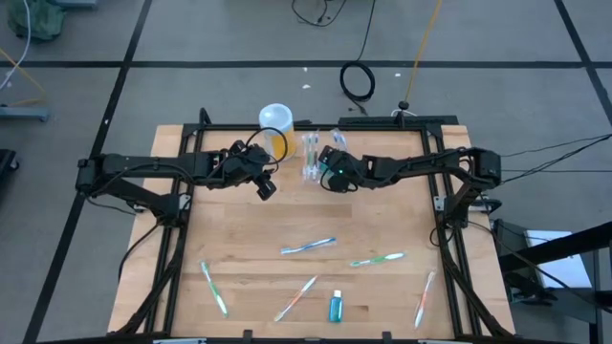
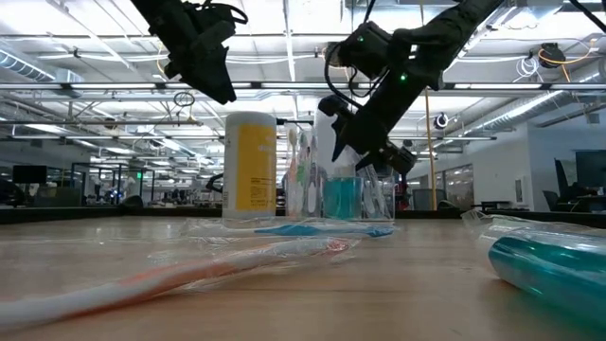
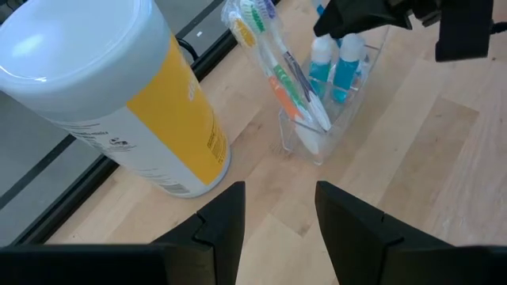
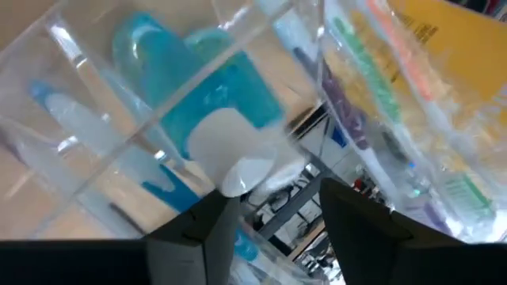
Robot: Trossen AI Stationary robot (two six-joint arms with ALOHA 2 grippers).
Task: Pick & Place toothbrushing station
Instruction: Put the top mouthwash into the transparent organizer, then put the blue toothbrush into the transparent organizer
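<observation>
At the table's far edge, clear toothbrushing station (image 1: 312,158) beside yellow-labelled canister (image 1: 275,129), right gripper (image 1: 332,178) at its wall, fingers apparently parted, left gripper (image 1: 265,185) open, empty, near the canister.

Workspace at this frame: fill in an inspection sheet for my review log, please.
Surface: pale wooden table top in a black frame.
Job's things: low see-through plastic toothbrushing station near the far edge, holding upright toothbrushes and blue tubes.
Clutter: tall yellow-orange-labelled canister with a white top beside the station; loose wrapped toothbrushes and a small teal tube toward the near edge.
Grippers: right claw against the station, fingers apart by the blue tubes' white caps; left claw open, empty, near the canister.
Cables: black coil on the floor beyond the table.
Surroundings: grey floor, open hall; no person seen.
</observation>
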